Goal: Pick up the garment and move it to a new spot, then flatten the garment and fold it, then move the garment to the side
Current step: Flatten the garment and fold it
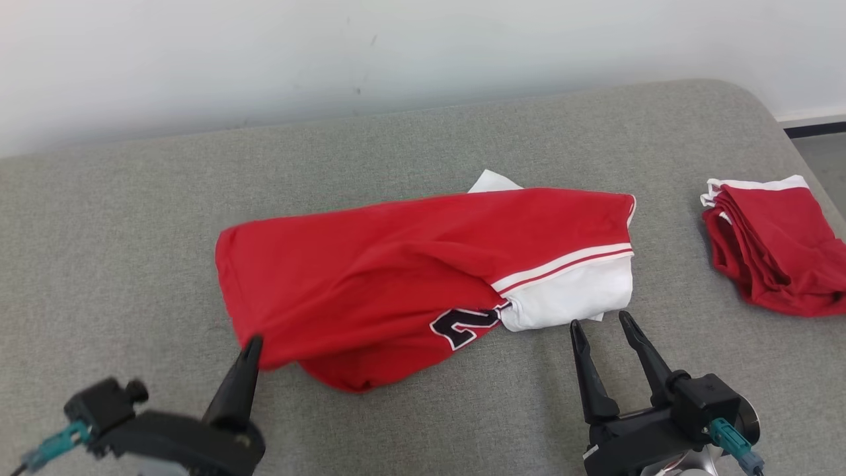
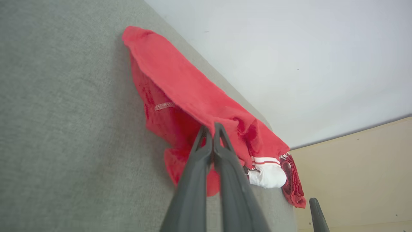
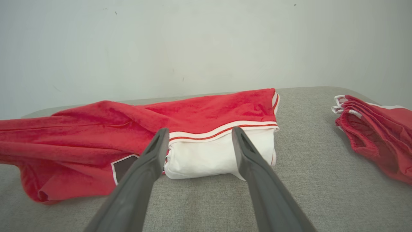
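1. The garment [image 1: 396, 277] is red and white and lies bunched mid-table [image 1: 132, 231], long side running left to right. Its white panel [image 1: 568, 291] is at the near-right end, and a dark number patch [image 1: 462, 324] sits on the near edge.
2. My left fingers [image 1: 246, 363] are pressed together on the garment's near-left edge. The wrist view shows red cloth at the tips. I can't tell how deep the bite is.
3. My right fingers [image 1: 580, 347] are spread wide and hold nothing. The tips hang well above the table, just short of the white panel's near edge.
4. My read is that my left hand alone is pulling the near-left edge to spread the garment.
5. To do the pickup well after that:
   - Lower the right fingers and slide them forward so one goes under the white edge and one over it, then close.
   - Take the whole edge stack, not only the top layer, or the garment will peel open on the lift.
   - Go in flat along the table so the tip doesn't shove the cloth away.
   - Lift both ends together and level, since a one-sided pull may slip the left pinch.
   - Hold light tension between the two ends so the middle hangs free.
6. A folded red pile [image 1: 773, 258] lies well apart at the right. I should put the garment down away from it.
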Available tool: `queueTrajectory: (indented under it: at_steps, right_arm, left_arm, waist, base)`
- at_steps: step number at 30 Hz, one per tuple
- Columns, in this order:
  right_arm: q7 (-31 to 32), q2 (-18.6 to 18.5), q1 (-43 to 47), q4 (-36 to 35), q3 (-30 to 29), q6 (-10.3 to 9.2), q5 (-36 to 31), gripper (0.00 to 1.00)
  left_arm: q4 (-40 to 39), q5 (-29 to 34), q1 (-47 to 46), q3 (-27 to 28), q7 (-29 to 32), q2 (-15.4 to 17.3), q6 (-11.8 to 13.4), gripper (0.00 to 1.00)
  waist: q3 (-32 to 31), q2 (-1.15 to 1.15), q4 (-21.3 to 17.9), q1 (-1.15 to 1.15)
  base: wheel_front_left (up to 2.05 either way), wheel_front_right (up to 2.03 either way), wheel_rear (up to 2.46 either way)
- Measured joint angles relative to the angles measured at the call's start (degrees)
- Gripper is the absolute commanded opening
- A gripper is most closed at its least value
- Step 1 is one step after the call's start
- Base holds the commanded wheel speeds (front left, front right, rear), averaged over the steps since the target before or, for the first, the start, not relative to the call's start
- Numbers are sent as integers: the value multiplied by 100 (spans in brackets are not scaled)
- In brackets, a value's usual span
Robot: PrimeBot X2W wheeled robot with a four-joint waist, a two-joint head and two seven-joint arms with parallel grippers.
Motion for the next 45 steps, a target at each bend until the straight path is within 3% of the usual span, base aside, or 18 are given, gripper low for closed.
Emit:
queueTrajectory:
  at_steps: [11, 18, 22, 23, 24, 32, 38, 45]
  right_arm:
    - [-1, 0, 31, 77, -7, 0, 0, 100]
    - [-3, -1, 91, 111, -11, 0, 0, 100]
    - [-3, 0, 124, 118, -10, 0, 0, 100]
    - [-3, 0, 131, 118, -9, 0, 0, 100]
    - [-2, -1, 136, 119, -9, 0, 0, 100]
    - [8, 0, 192, 110, -76, 0, -5, 100]
    - [29, 0, 273, 75, -208, 0, -5, 100]
    - [29, 0, 293, 67, -276, 0, -5, 100]
  left_arm:
    - [-497, -226, 1076, 264, 127, 148, 182, 0]
    - [94, 260, 1466, 122, 116, 392, 374, 0]
    - [523, 424, 1485, 9, -56, 342, 352, 0]
    - [632, 490, 1476, -5, -118, 337, 374, 29]
    - [720, 563, 1465, -25, -190, 341, 396, 100]
    - [1036, 806, 1350, -77, -642, 346, 293, 100]
    - [958, 1236, 1127, 42, -1492, 471, 194, 100]
    - [1010, 1991, 698, -25, -2323, 576, 247, 100]
  waist:
    - [-111, 0, -66, 0]
    - [-256, 0, -122, 0]
    - [-322, 0, -137, 0]
    - [-336, 0, -140, 0]
    - [-352, 0, -142, 0]
    - [-496, 0, -123, 0]
    - [-571, 0, -25, 0]
    - [-643, 0, 109, 0]
  base:
    - [0, 0, 0]
    - [0, 0, 0]
    - [0, 0, 0]
    - [0, 0, 0]
    - [0, 0, 0]
    - [0, 0, 0]
    - [0, 0, 0]
    - [0, 0, 0]
